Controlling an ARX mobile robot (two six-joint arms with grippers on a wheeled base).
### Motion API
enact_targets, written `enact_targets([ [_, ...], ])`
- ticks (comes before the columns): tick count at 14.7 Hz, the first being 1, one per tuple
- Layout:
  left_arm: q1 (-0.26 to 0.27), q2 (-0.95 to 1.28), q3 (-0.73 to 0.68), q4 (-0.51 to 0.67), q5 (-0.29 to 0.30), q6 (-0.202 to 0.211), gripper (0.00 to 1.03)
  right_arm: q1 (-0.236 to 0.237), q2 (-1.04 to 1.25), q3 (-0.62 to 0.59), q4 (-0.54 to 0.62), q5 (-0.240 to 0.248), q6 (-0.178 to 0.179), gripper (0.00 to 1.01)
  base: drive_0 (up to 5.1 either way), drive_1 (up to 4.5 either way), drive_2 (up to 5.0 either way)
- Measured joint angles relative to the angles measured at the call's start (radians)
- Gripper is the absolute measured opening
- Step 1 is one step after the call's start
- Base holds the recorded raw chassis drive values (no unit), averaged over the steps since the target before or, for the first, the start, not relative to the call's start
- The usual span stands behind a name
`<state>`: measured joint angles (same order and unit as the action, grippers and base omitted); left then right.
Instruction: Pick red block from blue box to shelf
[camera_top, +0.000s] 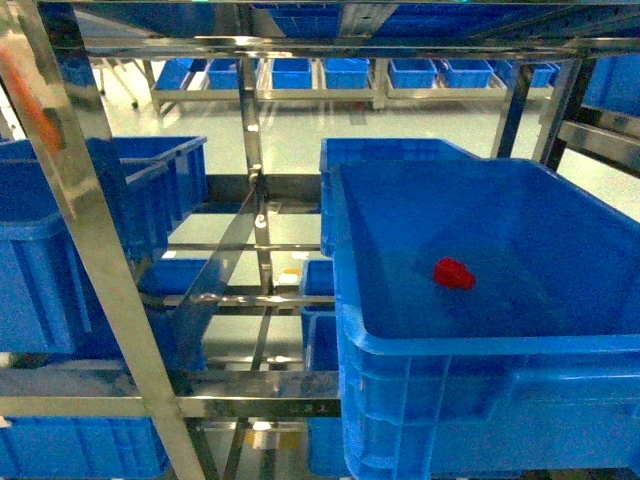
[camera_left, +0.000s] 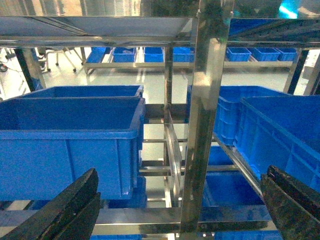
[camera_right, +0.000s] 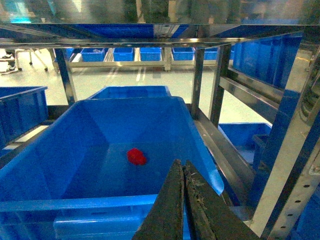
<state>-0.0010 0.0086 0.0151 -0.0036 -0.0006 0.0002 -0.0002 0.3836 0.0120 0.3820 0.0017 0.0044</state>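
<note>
Right gripper (camera_right: 182, 200) pinched shut on nothing, hovering well short of red block (camera_right: 136, 156) lying inside a dark blue crate (camera_right: 45, 205). Probably light, rigid, slick; best pinched across flat sides.

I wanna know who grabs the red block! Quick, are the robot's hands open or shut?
Left gripper: open, holding nothing.
Right gripper: shut, empty; red block lies in the blue crate.

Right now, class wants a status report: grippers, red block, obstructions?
Left gripper open, empty. Right gripper shut, empty. Red block lying in dark blue crate on shelf. Nothing covering it.
</note>
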Motion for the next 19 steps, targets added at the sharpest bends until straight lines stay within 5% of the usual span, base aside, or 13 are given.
enact_targets([
  [9, 0.000, 0.000, 0.000, 0.000, 0.000, 0.000, 0.98, 0.000, -0.207, 0.000, -0.204, 0.000, 0.000, 0.02, 0.0, 0.00, 0.0],
  [11, 0.000, 0.000, 0.000, 0.000, -0.001, 0.000, 0.98, 0.000, -0.366, 0.001, -0.390, -0.002, 0.000, 0.02, 0.0, 0.00, 0.0],
  [16, 0.000, 0.000, 0.000, 0.000, 0.000, 0.000, 0.98, 0.000, -0.379, 0.000, -0.386, -0.002, 0.000, 0.02, 0.0, 0.00, 0.0],
  [17, 0.000, 0.000, 0.000, 0.000, 0.000, 0.000, 0.98, 0.000, -0.379, 0.000, -0.386, -0.002, -0.002, 0.06, 0.0, 0.00, 0.0],
  [19, 0.000, 0.000, 0.000, 0.000, 0.000, 0.000, 0.98, 0.000, -0.379, 0.000, -0.386, -0.002, -0.002, 0.32, 0.0, 0.00, 0.0],
])
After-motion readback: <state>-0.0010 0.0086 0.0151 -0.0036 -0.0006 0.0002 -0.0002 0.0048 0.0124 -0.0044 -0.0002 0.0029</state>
